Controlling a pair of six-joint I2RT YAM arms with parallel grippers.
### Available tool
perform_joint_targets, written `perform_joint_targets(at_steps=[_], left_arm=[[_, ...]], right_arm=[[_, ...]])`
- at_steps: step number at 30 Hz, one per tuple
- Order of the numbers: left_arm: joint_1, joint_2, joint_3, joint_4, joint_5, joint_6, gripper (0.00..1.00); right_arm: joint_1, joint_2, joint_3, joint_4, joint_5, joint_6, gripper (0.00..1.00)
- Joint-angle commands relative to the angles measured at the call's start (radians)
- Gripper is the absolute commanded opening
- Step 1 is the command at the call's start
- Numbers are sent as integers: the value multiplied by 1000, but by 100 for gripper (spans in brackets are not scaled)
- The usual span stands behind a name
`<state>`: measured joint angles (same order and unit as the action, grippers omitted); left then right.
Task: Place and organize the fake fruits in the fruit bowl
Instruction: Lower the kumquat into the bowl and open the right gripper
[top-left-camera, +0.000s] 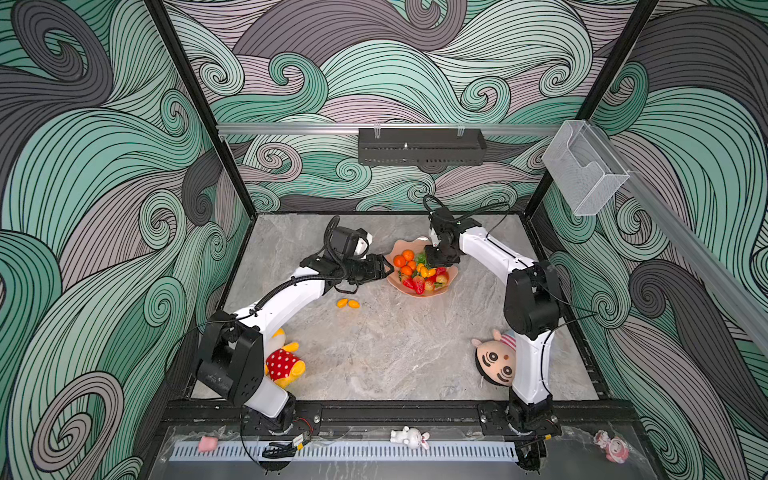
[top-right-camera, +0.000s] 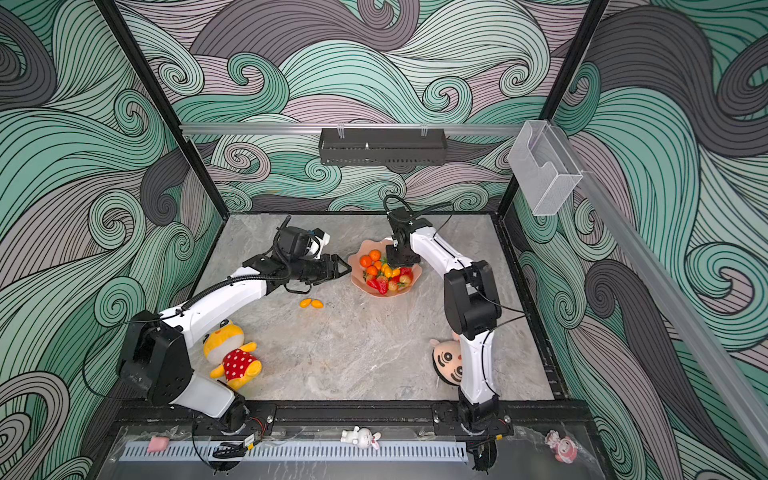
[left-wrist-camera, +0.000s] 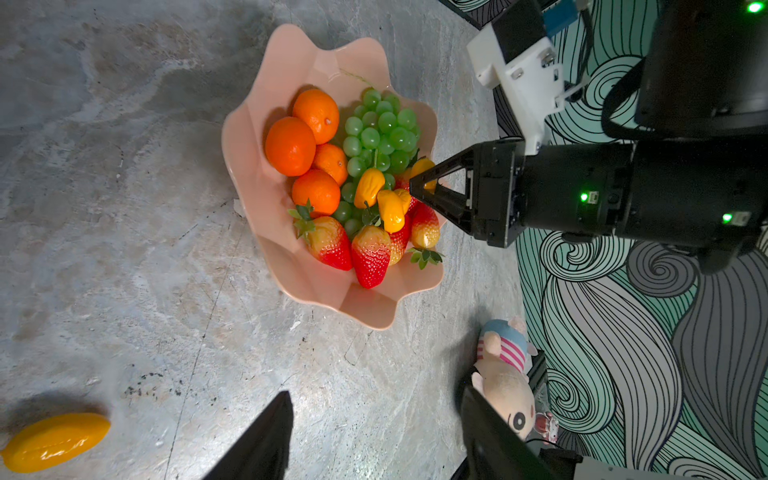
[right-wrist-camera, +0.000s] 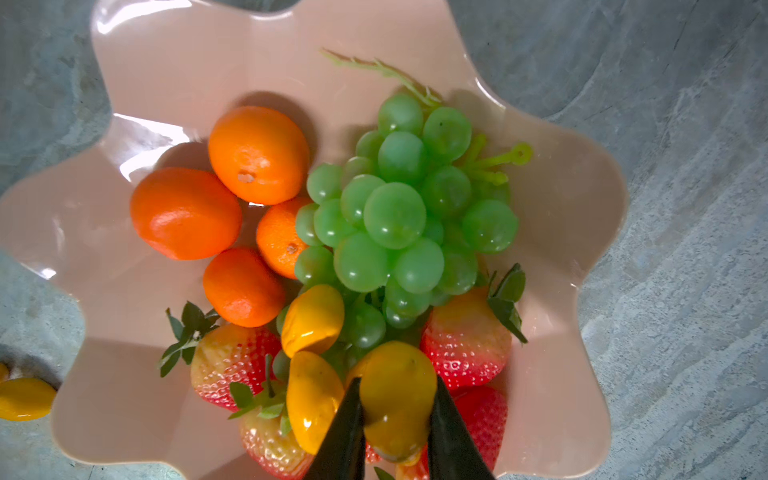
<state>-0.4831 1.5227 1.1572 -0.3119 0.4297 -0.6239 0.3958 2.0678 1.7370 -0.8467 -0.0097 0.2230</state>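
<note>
Where the front rail (top-left-camera: 395, 411) bounds the surface (top-left-camera: 395, 357), we find a white rabbit figurine (top-left-camera: 409, 437) just outside it. Just inside, a yellow plush (top-left-camera: 284, 363) lies beside the left arm (top-left-camera: 291, 299), and a doll (top-left-camera: 496, 361) sits half hidden behind the right arm (top-left-camera: 490, 249). Both toys are at the front corners, and a broad stretch of grey marbled surface runs between them up to the bowl (left-wrist-camera: 257, 199).

Farther in, two loose kumquats (top-left-camera: 348, 304) lie touching each other on the surface, near the left arm and apart from the bowl. We see the left fingers (left-wrist-camera: 266, 440) spread apart with nothing between them. In both top views their tips are at the bowl's left rim, and we cannot tell whether they touch it.

The bowl stands toward the back, a little right of the middle, well short of the back wall (top-left-camera: 332, 183). It is pale pink and glossy, with a wavy rim. Inside, four tangerines (right-wrist-camera: 185, 212) cluster on one side, touching the grapes (right-wrist-camera: 395, 216), a green bunch in the middle. Strawberries (right-wrist-camera: 465, 340), red with green tops, lie along the nearer side, with three bowl kumquats (right-wrist-camera: 311, 320) among them. The right fingers (right-wrist-camera: 345, 436) point down over the bowl, opening around a yellow-orange kumquat (right-wrist-camera: 397, 399) above the strawberries.

Beyond, a black tray (top-left-camera: 422, 145) hangs on the back wall and a clear box (top-left-camera: 586, 166) on the right wall's rail.
</note>
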Motion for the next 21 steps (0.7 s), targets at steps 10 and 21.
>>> perform_joint_targets(at_steps=[10,21], left_arm=[[-5,-2,34,-27,-3,23,66],[-3,-128,22,-103,-101,71,67]], right_arm=[[-3,5,37,-33,-6,-8,38],[6,-157,-41,12,18,-8,46]])
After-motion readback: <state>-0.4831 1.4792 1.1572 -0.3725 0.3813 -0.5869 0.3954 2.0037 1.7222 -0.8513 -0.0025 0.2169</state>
